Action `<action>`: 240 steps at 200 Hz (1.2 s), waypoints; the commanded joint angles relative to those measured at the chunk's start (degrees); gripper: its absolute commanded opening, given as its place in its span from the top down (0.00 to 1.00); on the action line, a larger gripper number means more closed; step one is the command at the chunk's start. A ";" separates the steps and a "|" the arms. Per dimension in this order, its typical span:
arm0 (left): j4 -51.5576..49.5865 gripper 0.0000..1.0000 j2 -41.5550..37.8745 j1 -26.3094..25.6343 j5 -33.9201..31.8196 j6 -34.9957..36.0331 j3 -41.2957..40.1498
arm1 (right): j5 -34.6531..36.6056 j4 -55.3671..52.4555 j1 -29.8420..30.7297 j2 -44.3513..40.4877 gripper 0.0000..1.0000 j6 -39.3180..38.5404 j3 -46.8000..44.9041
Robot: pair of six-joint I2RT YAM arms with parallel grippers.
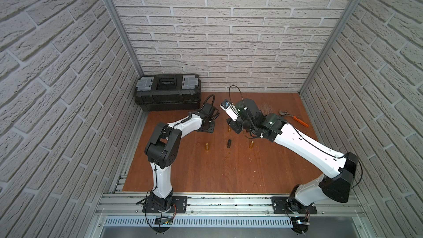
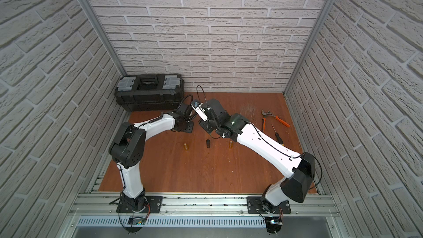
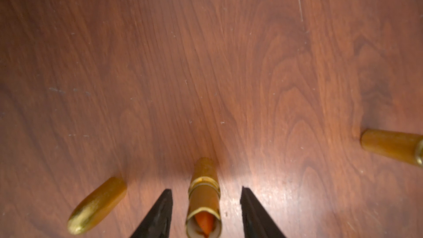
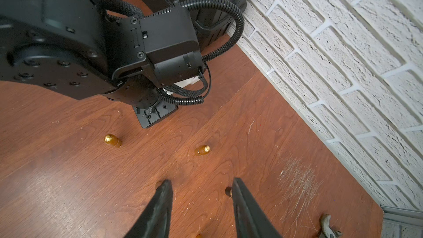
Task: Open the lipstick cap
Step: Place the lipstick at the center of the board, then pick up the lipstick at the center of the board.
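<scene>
Your left gripper (image 3: 206,190), jaws apart, straddles the lipstick (image 3: 203,202): likely light and slick, so hold its gold barrel, not the tip.

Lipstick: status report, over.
Left gripper open, straddling lipstick, not touching. Lipstick upright, uncapped. Right gripper open, empty. Neighbouring tubes stand apart.

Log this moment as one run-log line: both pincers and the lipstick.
left pincer: open, astride upright lipstick, gaps both sides | right pincer: open, nothing between tips | lipstick: uncapped, standing on table
</scene>
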 commanded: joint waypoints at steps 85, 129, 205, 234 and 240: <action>-25.00 0.42 0.85 -2.73 6.53 -1.04 26.91 | 3.15 -3.44 0.12 -8.24 0.55 -0.16 1.43; -26.14 0.41 8.57 -8.10 5.32 0.50 34.49 | 5.41 -6.34 0.12 -13.01 0.55 -0.56 1.08; -27.95 0.42 19.05 -11.56 2.72 0.64 43.61 | 7.28 -6.98 0.12 -16.53 0.54 -0.66 -1.44; -28.43 0.43 21.29 -11.55 2.75 0.70 44.26 | 7.32 -6.79 0.10 -16.35 0.55 -0.48 -2.36; -28.36 0.44 21.58 -11.55 2.90 0.70 44.21 | 7.41 -6.66 0.12 -16.27 0.54 -0.48 -2.60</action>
